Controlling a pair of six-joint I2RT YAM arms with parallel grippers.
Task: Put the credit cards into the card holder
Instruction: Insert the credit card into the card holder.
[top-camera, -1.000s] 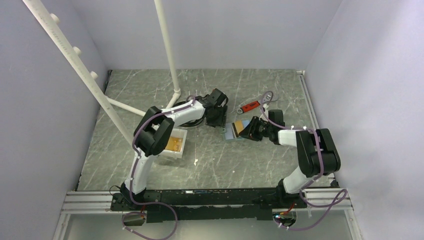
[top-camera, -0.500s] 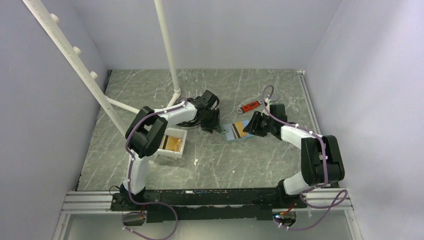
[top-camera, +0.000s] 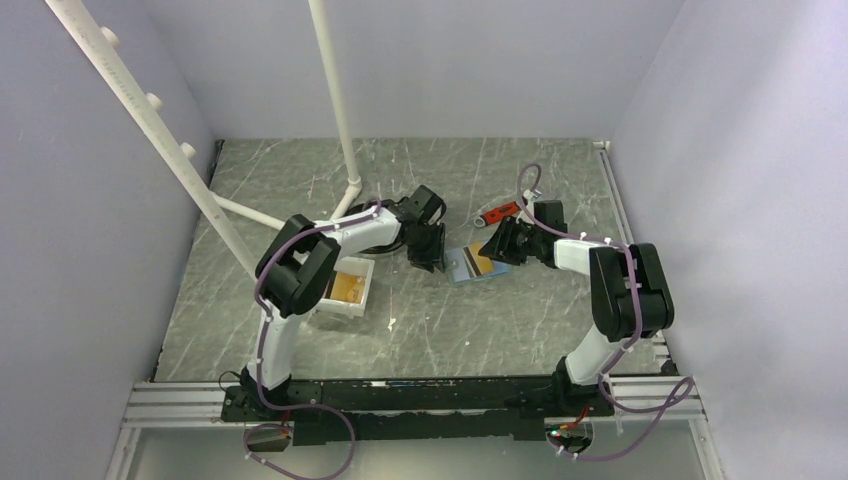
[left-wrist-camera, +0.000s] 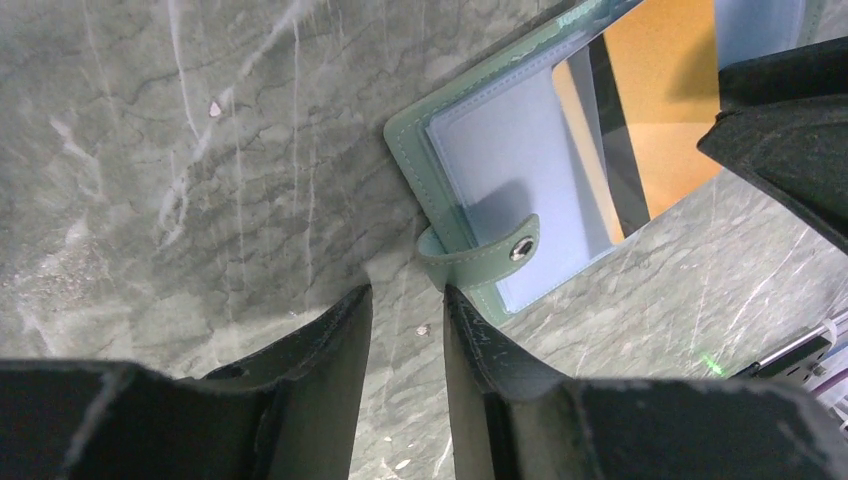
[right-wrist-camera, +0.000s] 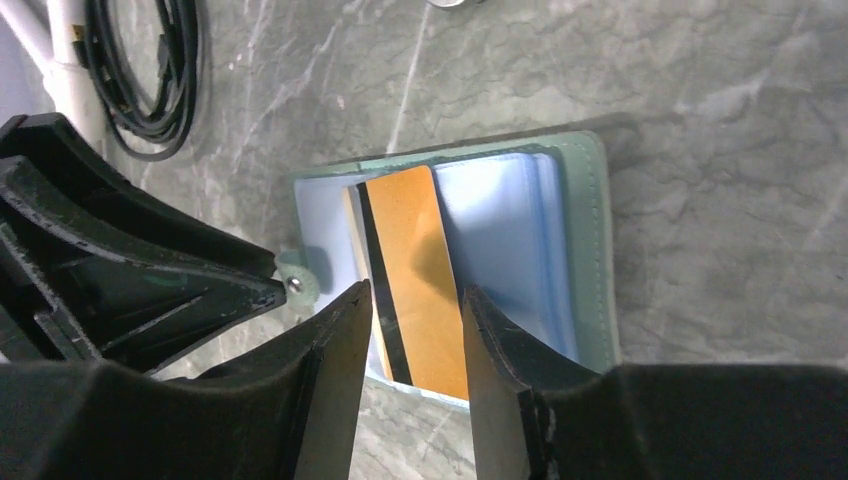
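With the left gripper (left-wrist-camera: 405, 292) now moved in beside the strap (left-wrist-camera: 480, 255) of the open card holder (right-wrist-camera: 560, 230) on the surface (right-wrist-camera: 700, 120), fingers narrowly parted and empty, the right gripper (right-wrist-camera: 415, 292) hovers, fingers apart, over a gold card (right-wrist-camera: 410, 250) that seems only part-seated in a pocket.

Sage-green card holder (right-wrist-camera: 596, 260) with pale-blue translucent pockets shows an orange credit card (right-wrist-camera: 420, 270) striped black, on a grey table (top-camera: 520, 320) veined white; near the holder, a red-handled wrench (top-camera: 503, 210).
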